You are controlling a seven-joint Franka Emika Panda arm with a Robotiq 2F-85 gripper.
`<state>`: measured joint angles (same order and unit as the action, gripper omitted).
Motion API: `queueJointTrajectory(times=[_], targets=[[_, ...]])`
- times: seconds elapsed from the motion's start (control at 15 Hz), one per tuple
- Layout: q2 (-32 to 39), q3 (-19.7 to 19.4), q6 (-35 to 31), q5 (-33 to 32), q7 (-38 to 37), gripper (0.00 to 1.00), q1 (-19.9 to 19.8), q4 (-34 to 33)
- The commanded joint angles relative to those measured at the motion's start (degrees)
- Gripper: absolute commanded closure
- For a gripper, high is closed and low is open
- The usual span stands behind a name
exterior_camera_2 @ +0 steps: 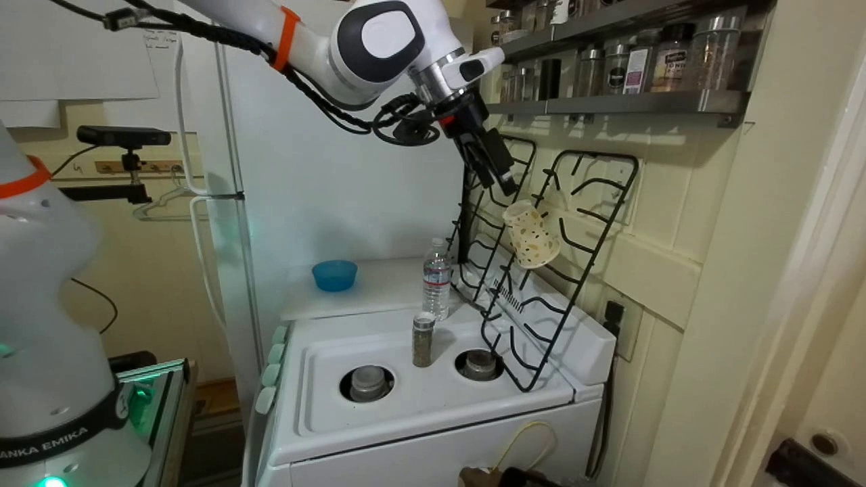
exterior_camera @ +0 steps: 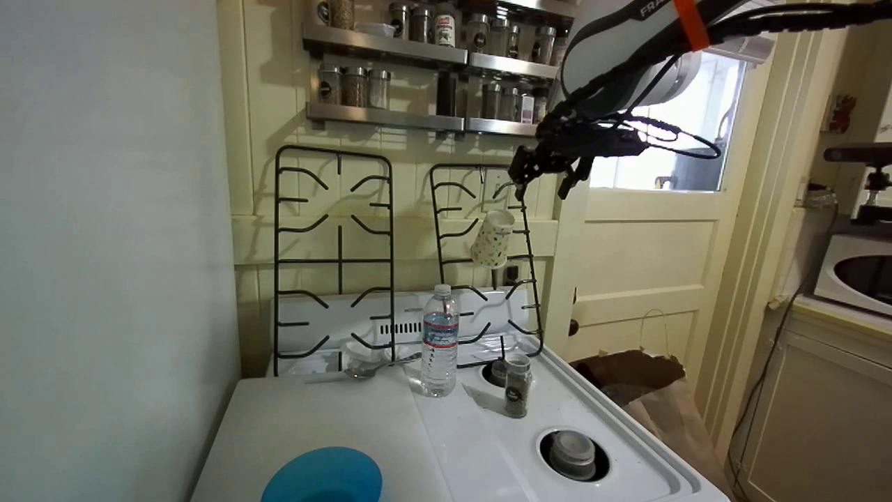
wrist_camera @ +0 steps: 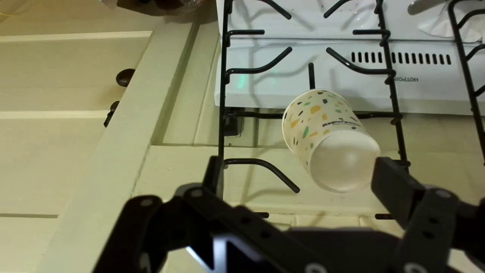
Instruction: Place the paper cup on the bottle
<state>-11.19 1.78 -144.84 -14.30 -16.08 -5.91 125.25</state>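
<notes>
- While the gripper [exterior_camera: 542,189] angles downward, high up near the cream wall [exterior_camera: 238,104], its two fingers [wrist_camera: 398,187] stand spread wide apart.
- Just below the fingertips, the paper cup [exterior_camera: 492,242] is upside down and tilted, narrow base uppermost; both exterior views show a small gap between it and the gripper.
- Behind the cup leans a black grate [wrist_camera: 261,115]; the two touch.
- The wrist view shows the coloured flecks on the cup's side and its plain base, facing the camera.
- Well below the cup, and apart from it, the capped clear bottle [exterior_camera: 440,355] stands upright on the white stove [exterior_camera: 488,446], with a blue and red label.
- Near the bottle, a small jar [exterior_camera_2: 423,341] stands upright, close to two burners [exterior_camera_2: 369,383].
- A spoon [exterior_camera: 361,374] lies near the bottle, by the foot of a second grate [exterior_camera: 313,261].
- A blue bowl [exterior_camera_2: 335,277] rests on the white surface alongside.
</notes>
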Motion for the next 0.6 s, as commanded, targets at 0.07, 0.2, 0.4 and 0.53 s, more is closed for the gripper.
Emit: queueJointTrajectory(times=[0.07, 0.2, 0.4, 0.53], targets=[[0.86, -0.42, 0.11, 0.09, 0.13, 0.0, 0.34, -0.8], [2.67, -0.8, -1.15, 1.8, 0.8, 0.0, 0.71, -1.81], [5.65, -0.63, -1.42, 1.76, 0.26, 0.0, 0.9, -4.49], [7.5, -0.84, -1.66, 2.83, 0.88, 0.0, 1.41, -6.16]])
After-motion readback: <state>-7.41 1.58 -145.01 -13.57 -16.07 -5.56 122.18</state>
